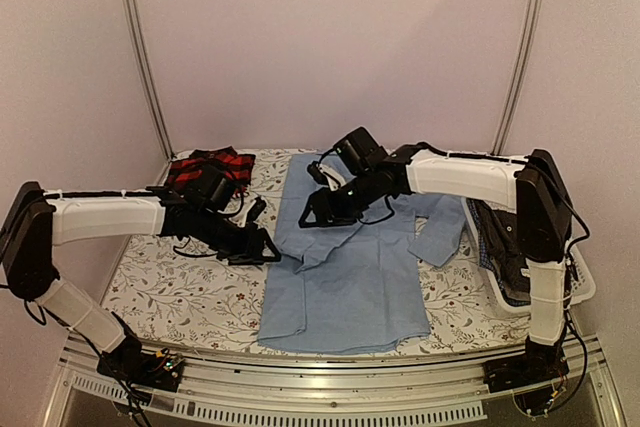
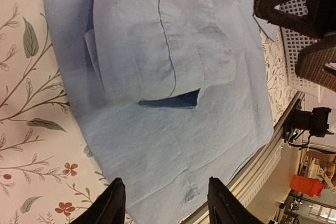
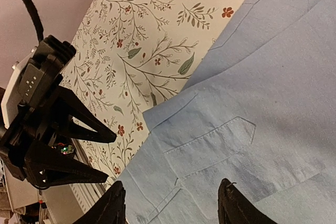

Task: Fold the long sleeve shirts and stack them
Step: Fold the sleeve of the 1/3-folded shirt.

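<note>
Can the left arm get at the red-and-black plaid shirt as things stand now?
Probably yes: the plaid shirt lies uncovered right beside that arm, and the left gripper is open and empty.

The left arm [image 1: 110, 215] covers the near edge of the plaid shirt [image 1: 228, 159]. The right arm [image 1: 465, 177] hides the collar of the blue shirt [image 1: 345, 287] and part of the basket [image 1: 583, 292], whose dark cloth [image 1: 505, 252] is too jumbled to tell apart. Both wrist views crop the blue shirt.
</note>
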### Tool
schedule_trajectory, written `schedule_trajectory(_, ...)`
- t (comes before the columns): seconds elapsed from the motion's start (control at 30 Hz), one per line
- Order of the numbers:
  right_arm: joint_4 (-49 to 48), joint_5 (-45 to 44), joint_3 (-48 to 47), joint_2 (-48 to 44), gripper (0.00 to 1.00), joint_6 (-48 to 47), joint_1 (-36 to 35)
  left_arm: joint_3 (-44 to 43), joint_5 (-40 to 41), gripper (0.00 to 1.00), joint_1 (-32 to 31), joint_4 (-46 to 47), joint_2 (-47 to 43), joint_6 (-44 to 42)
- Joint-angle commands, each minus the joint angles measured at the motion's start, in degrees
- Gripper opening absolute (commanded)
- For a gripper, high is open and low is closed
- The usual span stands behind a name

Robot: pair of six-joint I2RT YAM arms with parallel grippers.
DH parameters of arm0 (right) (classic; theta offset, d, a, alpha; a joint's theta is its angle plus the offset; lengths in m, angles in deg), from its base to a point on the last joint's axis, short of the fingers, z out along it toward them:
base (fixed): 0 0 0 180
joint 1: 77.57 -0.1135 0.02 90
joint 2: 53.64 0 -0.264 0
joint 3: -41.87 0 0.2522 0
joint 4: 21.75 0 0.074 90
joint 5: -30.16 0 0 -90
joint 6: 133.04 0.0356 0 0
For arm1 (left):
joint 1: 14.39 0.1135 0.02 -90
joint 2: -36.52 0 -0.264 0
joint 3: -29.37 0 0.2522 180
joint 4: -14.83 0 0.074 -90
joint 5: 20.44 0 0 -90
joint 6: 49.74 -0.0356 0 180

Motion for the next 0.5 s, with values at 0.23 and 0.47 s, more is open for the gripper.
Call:
schedule_trajectory(0.23,-3.76,-8.39,12.02,-9.45,0.56,-2.12,-1.34,-1.45,4.11,0.58,0.44,6.53,5.75,-2.10)
schedule_trajectory(0.47,-13.31,-6.89,23.19,-13.28,0.62,0.55,-3.43,-6.02,10.00,0.66,0.50,7.96,10.14,-5.36)
